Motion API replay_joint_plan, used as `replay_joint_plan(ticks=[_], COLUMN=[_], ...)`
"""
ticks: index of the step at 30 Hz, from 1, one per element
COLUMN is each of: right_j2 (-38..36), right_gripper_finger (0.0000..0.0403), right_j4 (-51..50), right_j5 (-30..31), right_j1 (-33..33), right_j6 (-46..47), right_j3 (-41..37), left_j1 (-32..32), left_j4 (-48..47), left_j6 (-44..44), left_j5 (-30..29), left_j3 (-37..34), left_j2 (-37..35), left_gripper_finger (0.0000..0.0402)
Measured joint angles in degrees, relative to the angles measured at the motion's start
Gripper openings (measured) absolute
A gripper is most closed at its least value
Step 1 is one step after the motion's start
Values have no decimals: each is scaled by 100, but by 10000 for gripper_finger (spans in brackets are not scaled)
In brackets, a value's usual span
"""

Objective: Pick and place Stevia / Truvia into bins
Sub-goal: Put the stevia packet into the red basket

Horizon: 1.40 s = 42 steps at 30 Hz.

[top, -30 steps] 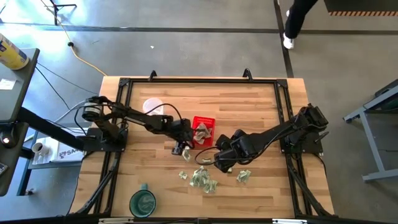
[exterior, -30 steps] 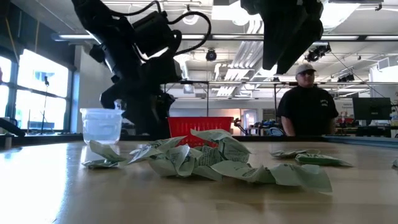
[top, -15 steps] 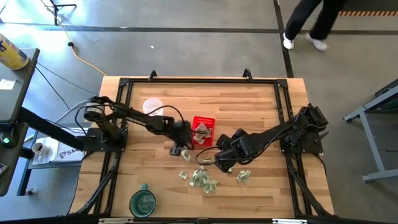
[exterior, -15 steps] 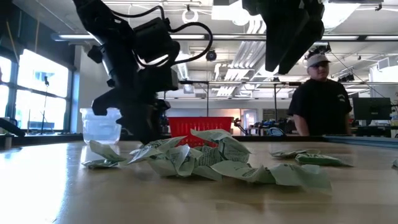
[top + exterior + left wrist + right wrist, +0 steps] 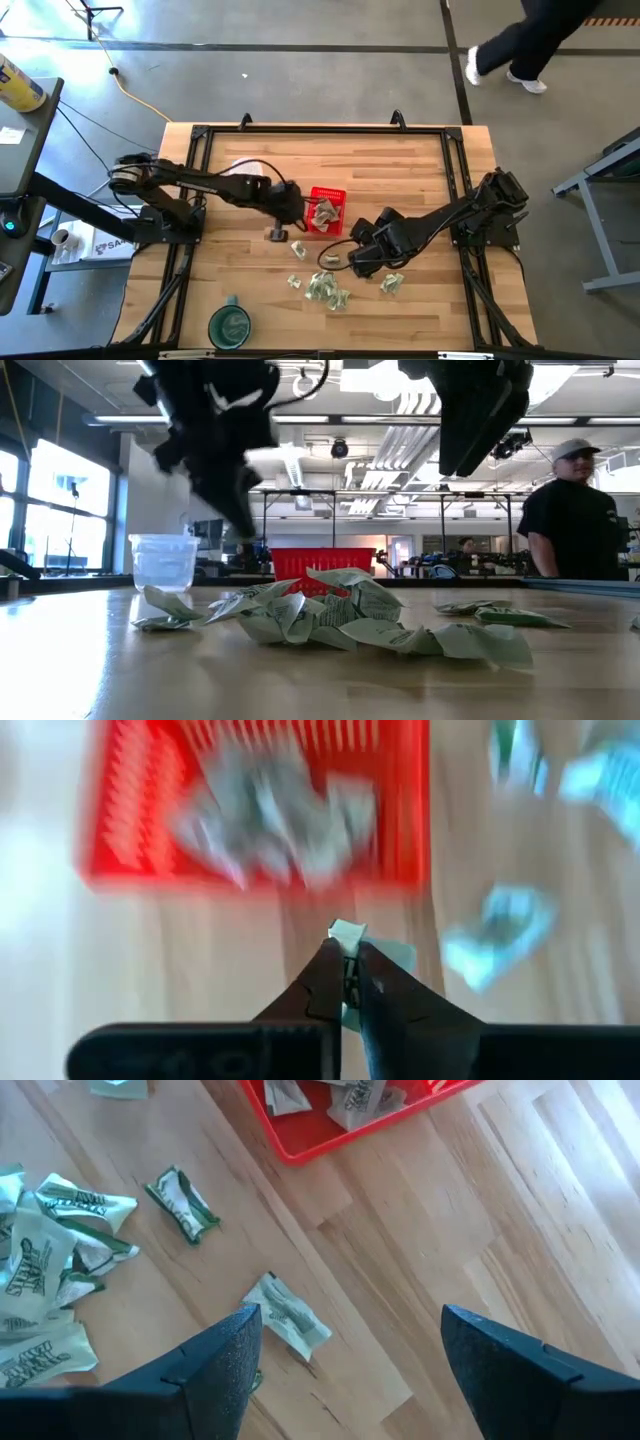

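My left gripper (image 5: 345,955) is shut on one pale green Stevia sachet (image 5: 372,942), in front of the red mesh basket (image 5: 326,210) and raised above the table (image 5: 238,520). The basket stands mid-table and holds several sachets (image 5: 350,1100). More sachets lie loose on the wood in a heap (image 5: 325,287) toward the near edge. My right gripper (image 5: 350,1320) hovers open to the right of the basket, above a single loose sachet (image 5: 287,1316), touching nothing. My left gripper pinches the sachet between its two fingertips, by an edge (image 5: 347,933). The rest of the sachet sticks out past the fingers, toward the basket. The sachet appears lifted clear of the table.
A clear plastic cup (image 5: 246,172) stands at the far left and a round green cup (image 5: 230,325) near the front edge. Black frame rails (image 5: 320,130) border the tabletop. A person (image 5: 572,510) walks past the table's far side (image 5: 520,50).
My left gripper has shut on a sachet on the table just left of the basket and has risen with it, drawing a little toward the table's left edge. The person behind the table has walked to the right.
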Motion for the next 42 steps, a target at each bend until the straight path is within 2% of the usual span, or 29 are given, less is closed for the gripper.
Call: replay_joint_plan(ticks=[4,8,11,15,19,22,25,27,30,34,38,42], right_j2=[0,0,0,0,0,0,9,11,11,8,7,7], right_gripper_finger=[298,298,298,298,298,298,298,298,298,298,298,294], right_j4=[-197,-401,-447,-438,-324,-32,510,708,740,1136,1773,1899], right_j5=[7,0,2,-11,-234,-754,-1440,-1637,-1671,-1643,-1652,-1667], right_j1=[124,332,510,698,783,791,877,1088,1420,1675,1667,1463], right_j6=[269,645,939,1164,831,222,-254,-478,-701,-1268,-1839,-1869], right_j3=[0,0,0,0,-90,-409,-821,-974,-1062,-1287,-1534,-1741], left_j1=[80,243,313,294,151,4,-193,-348,-565,-819,-1038,-1215], left_j4=[564,1292,1605,1375,465,-494,-1273,-1730,-2244,-2357,-2335,-2355], left_j6=[253,469,435,144,-216,-727,-1149,-1419,-1847,-2363,-2716,-3017], left_j5=[75,539,618,190,219,214,-101,-428,-758,-953,-1124,-1195], left_j3=[550,711,765,750,761,768,767,767,759,760,760,760], left_j2=[22,499,837,969,506,79,-253,-423,-555,-560,-510,-514], left_gripper_finger=[40,50,106,205,279,304,304,293,270,240,217,200])
